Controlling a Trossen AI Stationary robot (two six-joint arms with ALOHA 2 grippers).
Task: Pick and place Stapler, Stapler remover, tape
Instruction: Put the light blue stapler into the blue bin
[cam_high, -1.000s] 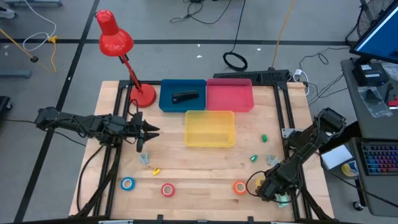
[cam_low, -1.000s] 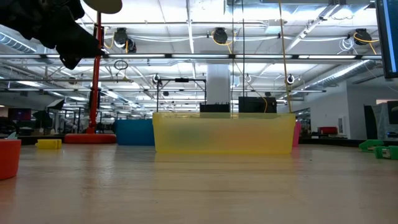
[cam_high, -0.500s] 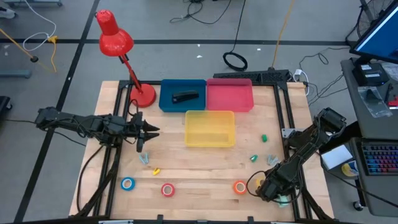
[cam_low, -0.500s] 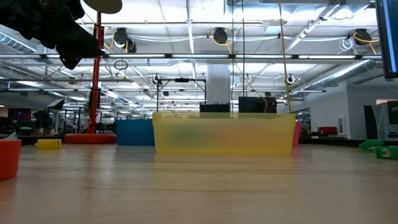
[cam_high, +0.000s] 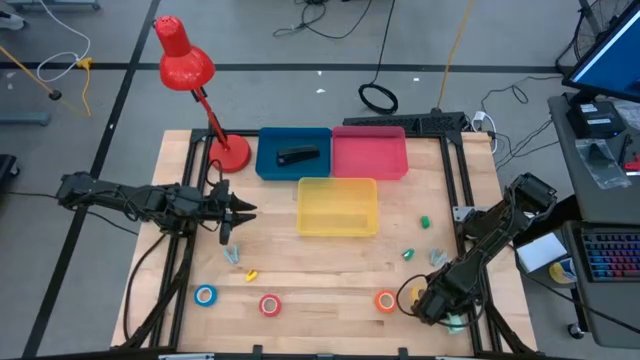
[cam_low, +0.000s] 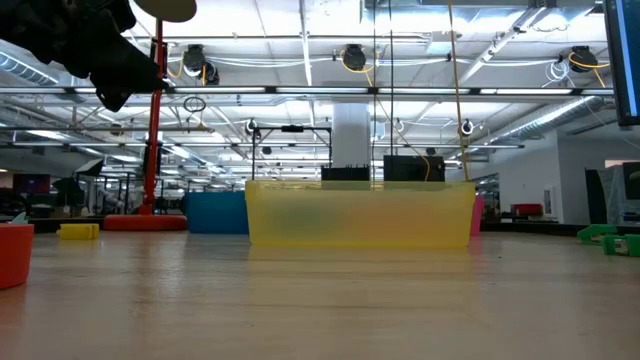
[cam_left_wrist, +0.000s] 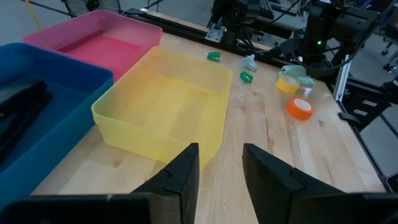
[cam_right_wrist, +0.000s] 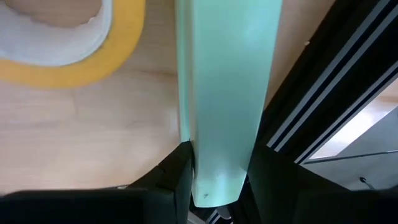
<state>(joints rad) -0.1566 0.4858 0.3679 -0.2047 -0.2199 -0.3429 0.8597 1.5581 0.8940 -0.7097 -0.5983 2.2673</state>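
The right gripper (cam_high: 447, 316) sits low at the desk's (cam_high: 330, 275) five o'clock corner, jaws closed on a pale mint-green plastic piece (cam_right_wrist: 224, 93). A yellow tape ring with a pale centre (cam_right_wrist: 68, 43) lies just beside it; the orange (cam_high: 386, 300), red (cam_high: 270, 305) and blue (cam_high: 205, 295) rings line the six o'clock edge. The left gripper (cam_high: 245, 212) hovers at nine o'clock, jaws narrow and empty, facing the translucent yellow plastic bin (cam_high: 338, 206).

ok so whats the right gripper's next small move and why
Probably lift straight up. The right gripper sits low at the table's near right corner with its fingers closed on a pale green stapler remover, right beside the yellow tape roll. The left gripper waits.
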